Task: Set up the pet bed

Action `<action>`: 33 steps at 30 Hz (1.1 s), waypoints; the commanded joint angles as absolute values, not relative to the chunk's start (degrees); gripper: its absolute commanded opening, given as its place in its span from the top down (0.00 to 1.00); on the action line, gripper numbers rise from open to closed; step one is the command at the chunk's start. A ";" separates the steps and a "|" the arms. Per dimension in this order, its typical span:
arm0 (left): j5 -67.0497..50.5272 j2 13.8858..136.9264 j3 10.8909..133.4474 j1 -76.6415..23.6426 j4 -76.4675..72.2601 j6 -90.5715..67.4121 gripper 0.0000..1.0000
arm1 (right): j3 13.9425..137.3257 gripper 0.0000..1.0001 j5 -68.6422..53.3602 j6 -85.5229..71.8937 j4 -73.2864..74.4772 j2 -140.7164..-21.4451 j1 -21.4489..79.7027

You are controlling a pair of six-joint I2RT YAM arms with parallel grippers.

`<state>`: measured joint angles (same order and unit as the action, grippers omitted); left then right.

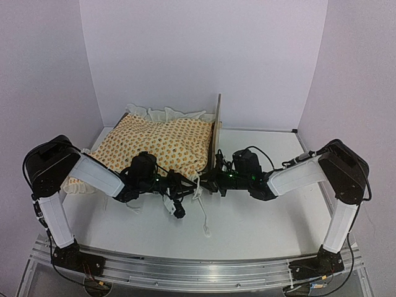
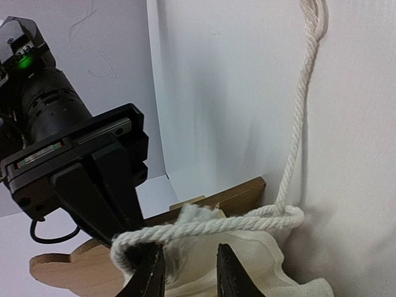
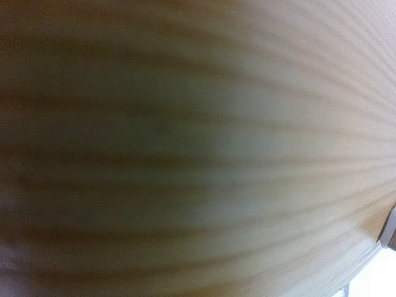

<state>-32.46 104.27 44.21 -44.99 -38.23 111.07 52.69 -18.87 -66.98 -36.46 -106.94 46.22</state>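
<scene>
The pet bed stands at the back left, with cream orange-print bedding (image 1: pixel 158 145) on it and the light-wood headboard (image 1: pixel 218 127) upright at its right end. My left gripper (image 1: pixel 179 199) is at the bed's near right corner. In the left wrist view its fingers (image 2: pixel 151 275) stand part open, and a white tie cord (image 2: pixel 216 226) loops around the right gripper's fingertips. My right gripper (image 1: pixel 209 179) is at the headboard's base. The left wrist view shows it (image 2: pixel 114 223) shut in front of the scalloped wood (image 2: pixel 62 266). Blurred wood (image 3: pixel 198 148) fills the right wrist view and hides its fingers.
A white cord end (image 1: pixel 203 216) trails on the white table (image 1: pixel 260 216) in front of the bed. White walls enclose the back and both sides. The arm bases sit on the metal rail (image 1: pixel 198 269) at the near edge.
</scene>
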 commanded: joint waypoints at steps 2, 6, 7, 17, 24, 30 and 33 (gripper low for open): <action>-35.52 99.05 42.82 -44.91 -40.70 111.69 0.71 | 54.62 1.00 -22.60 -65.57 -37.42 -107.48 47.27; -33.41 100.88 45.16 -44.91 -38.81 111.83 0.71 | 54.77 1.00 -22.72 -65.57 -37.26 -107.41 47.24; -32.76 101.41 45.59 -44.91 -38.26 112.23 0.72 | 54.83 1.00 -22.76 -65.57 -37.23 -107.46 47.26; -31.33 103.16 47.43 -44.90 -31.42 117.81 0.74 | 55.11 1.00 -22.81 -65.32 -37.00 -107.38 47.28; -31.25 105.11 48.41 -44.98 -31.00 121.17 0.72 | 55.37 1.00 -23.00 -65.41 -37.00 -107.63 47.23; -34.63 104.74 47.18 -45.85 -35.36 122.84 0.72 | 55.77 1.00 -22.57 -66.07 -36.93 -107.65 47.24; -35.93 104.20 46.47 -46.05 -36.76 122.59 0.73 | 56.30 1.00 -21.57 -67.82 -36.83 -107.72 47.17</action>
